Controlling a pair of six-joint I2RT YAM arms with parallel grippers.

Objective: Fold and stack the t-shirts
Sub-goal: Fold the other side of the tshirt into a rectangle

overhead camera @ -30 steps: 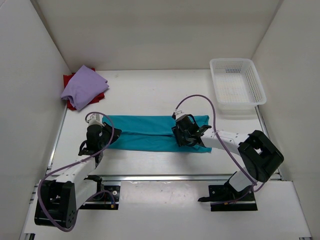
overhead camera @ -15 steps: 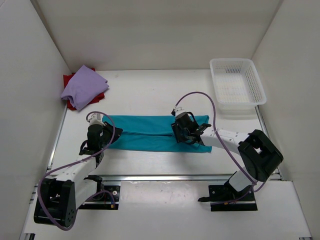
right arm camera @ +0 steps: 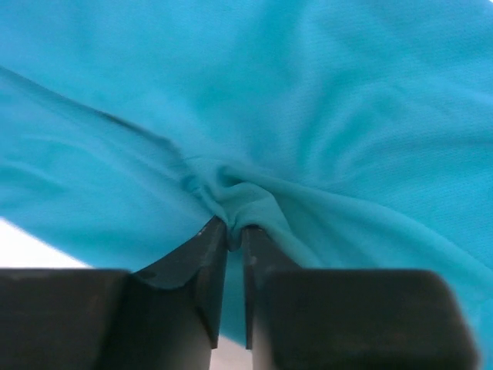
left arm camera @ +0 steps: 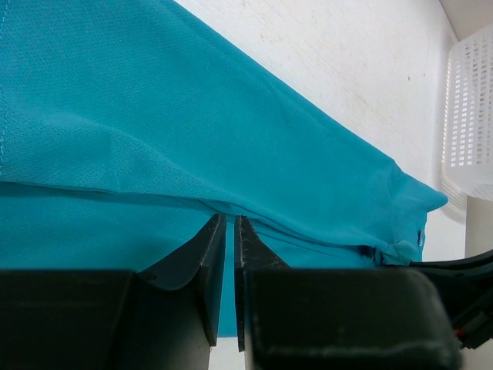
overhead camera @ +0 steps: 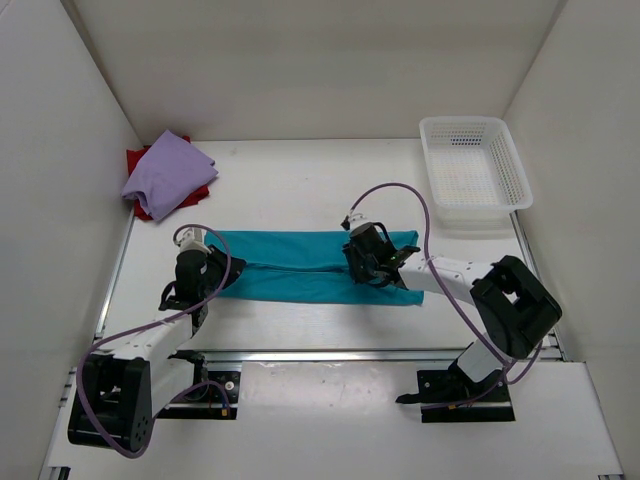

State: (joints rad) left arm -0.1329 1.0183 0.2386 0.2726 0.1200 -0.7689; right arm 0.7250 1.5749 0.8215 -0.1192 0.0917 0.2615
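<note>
**Overhead and wrist views.** The teal t-shirt (overhead camera: pixel 300 268), folded lengthwise into a long band, is laid flat across the middle of the white table (overhead camera: pixel 300 190), running from 9 to 3 o'clock.

- **Left side:** The band's 9 o'clock end is below the empty left gripper (overhead camera: pixel 198 263). In the wrist view its fingers are seen drawn almost together above the cloth, with nothing between them.
- **Right hold:** Toward the 3 o'clock end, a small pucker of cloth is pinched between the closed fingers of the right gripper (overhead camera: pixel 371 260).
- **Fabric:** A fine, matte knit with a stitched hem is shown. It is judged light, limp and slightly stretchy, and is expected to sag and slip apart unless every layer is caught.
- **Where to take hold:** The ends and corners of the band are judged the best holds.
- **Other items:** At 10 o'clock, a folded lavender t-shirt (overhead camera: pixel 165 176) is stacked on a red t-shirt (overhead camera: pixel 137 159). At 2 o'clock, a rigid, rectangular white mesh basket (overhead camera: pixel 470 121) is seen.
</note>
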